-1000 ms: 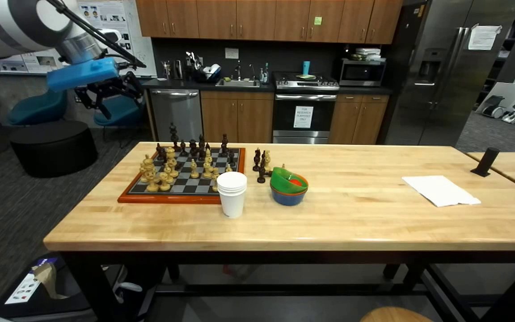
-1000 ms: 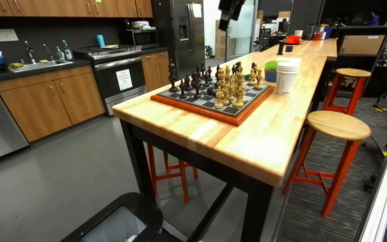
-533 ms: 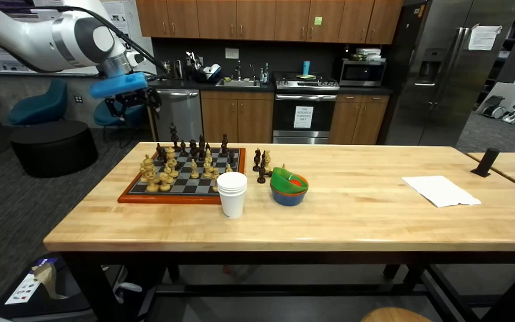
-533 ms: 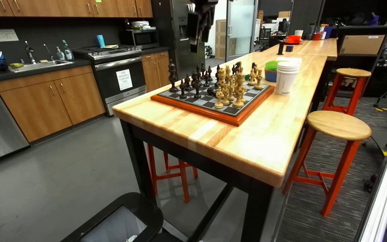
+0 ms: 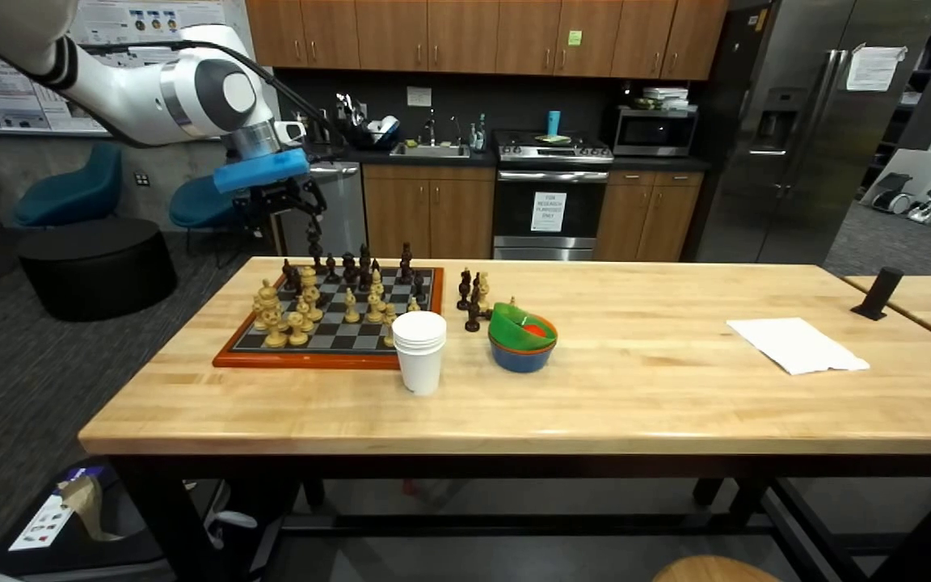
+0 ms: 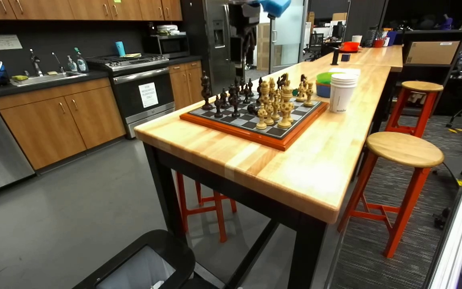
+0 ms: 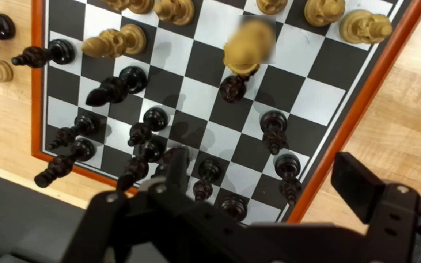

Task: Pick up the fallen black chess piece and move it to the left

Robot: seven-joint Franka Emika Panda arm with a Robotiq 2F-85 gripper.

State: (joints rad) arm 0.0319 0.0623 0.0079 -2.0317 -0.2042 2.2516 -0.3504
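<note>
The fallen black chess piece lies on its side on the chessboard, beside standing cream pieces, in an exterior view. In the wrist view the fallen piece shows its round dark head, partly hidden by a tall cream piece. I cannot make it out in the remaining exterior view, where the board also shows. My gripper is open and empty above the black pieces' side of the board, its fingers wide apart. It hangs above the board's far left corner in an exterior view.
Several standing black pieces and cream pieces crowd round the fallen one. White paper cups stand at the board's near corner. Stacked bowls and loose pieces are beside the board. A white paper lies farther along.
The arm and gripper have moved right and somewhat lower, from left of the table to over the board's far left corner. The chess pieces have not moved.
</note>
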